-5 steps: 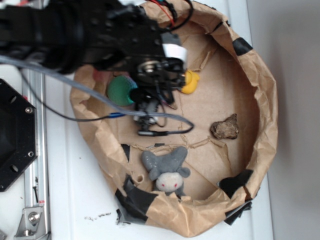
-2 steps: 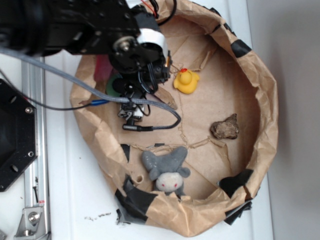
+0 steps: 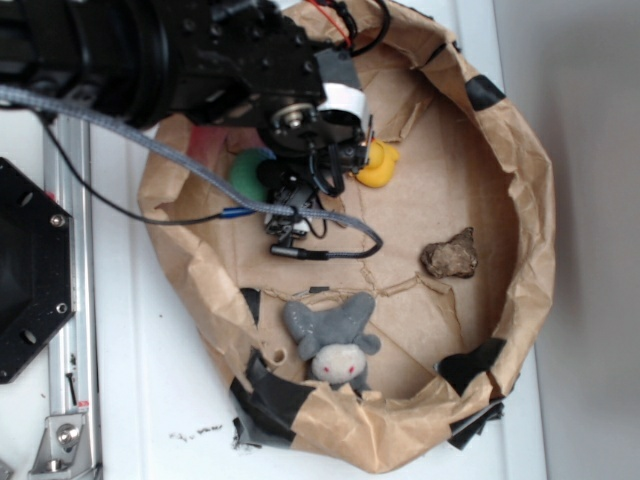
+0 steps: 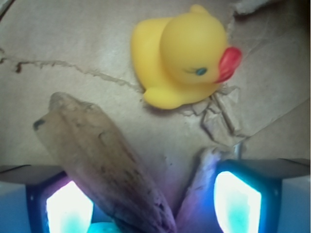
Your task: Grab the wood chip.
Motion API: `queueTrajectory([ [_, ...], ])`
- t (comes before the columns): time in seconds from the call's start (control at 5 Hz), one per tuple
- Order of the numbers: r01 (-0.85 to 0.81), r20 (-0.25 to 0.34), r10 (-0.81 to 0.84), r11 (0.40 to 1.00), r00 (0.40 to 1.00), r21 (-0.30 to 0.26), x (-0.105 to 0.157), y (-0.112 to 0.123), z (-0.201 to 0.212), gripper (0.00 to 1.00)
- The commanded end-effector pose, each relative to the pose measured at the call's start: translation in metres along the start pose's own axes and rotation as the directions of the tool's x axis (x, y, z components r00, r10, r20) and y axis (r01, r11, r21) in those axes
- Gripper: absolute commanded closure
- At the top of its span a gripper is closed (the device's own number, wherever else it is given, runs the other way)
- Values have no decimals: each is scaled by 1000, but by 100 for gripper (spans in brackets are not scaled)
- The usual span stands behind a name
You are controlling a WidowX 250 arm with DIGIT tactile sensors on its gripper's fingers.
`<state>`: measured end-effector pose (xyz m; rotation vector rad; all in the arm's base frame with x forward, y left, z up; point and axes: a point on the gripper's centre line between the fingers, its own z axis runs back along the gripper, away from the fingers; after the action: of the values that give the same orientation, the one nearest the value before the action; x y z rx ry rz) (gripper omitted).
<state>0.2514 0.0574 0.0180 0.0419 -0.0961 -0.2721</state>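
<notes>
Lab: robot arm (image 3: 150,60), paper-lined toy bin (image 3: 520,200)

Exterior looks straight down on the whole paper bowl (image 3: 520,160); wrist looks closely downward; both share the duck (image 3: 378,165).

The arm (image 3: 150,55) is black and blocky, with a white band (image 3: 343,98) near the wrist and a round silver hub (image 3: 292,120). Red wires (image 3: 325,12) loop at the top; a grey cable (image 3: 120,125) and a black one (image 3: 330,250) trail off. The claw (image 4: 155,199) has pads (image 4: 237,201) glowing cyan-white in dark frames.
</notes>
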Motion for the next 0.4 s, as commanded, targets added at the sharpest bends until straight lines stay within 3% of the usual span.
queueTrajectory([
  [0.0,46,36,-47,998,998,32,9,-2,-14,0],
  [0.2,28,35,-29,999,999,41,6,7,-26,43],
])
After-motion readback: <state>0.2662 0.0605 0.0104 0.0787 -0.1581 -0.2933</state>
